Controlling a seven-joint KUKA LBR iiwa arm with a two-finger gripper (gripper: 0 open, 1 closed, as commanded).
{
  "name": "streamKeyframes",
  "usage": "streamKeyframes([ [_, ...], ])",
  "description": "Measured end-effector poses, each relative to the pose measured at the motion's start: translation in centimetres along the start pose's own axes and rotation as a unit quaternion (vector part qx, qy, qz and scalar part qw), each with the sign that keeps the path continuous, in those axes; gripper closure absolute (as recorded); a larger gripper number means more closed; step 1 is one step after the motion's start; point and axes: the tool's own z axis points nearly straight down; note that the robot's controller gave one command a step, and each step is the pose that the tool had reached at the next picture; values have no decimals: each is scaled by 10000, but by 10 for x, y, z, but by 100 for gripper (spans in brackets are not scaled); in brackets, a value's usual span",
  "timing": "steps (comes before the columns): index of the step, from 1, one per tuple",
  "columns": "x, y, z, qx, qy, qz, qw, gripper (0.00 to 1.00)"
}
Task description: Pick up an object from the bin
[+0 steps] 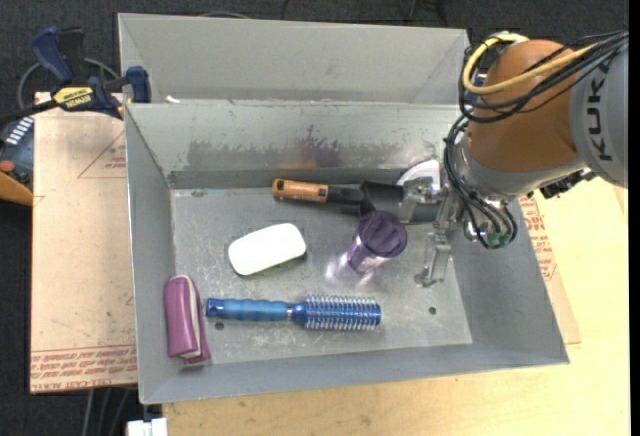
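My gripper (431, 274) hangs low at the right side of the bin, its slim metal fingers pointing down close to the floor with nothing seen between them. Just left of it stands a clear plastic cup with a purple lid (374, 241). Behind the cup, along the back wall, rests a tool with an orange handle and a black shaft (325, 192). A white object (420, 174) sits by the tool's right end, partly hidden by the arm.
A white oval soap bar (266, 249) lies mid-left. A blue hairbrush (296, 311) stretches along the front, and a purple cylinder (183, 318) lies at the front left corner. The bin's right wall slopes up close beside my gripper.
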Motion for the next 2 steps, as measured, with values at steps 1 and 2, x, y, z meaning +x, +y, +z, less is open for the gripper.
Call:
streamKeyframes([
  [1,-1,0,-5,3,-41,-10,10000,0],
  [2,-17,29,73,-2,-50,59,10000,0],
])
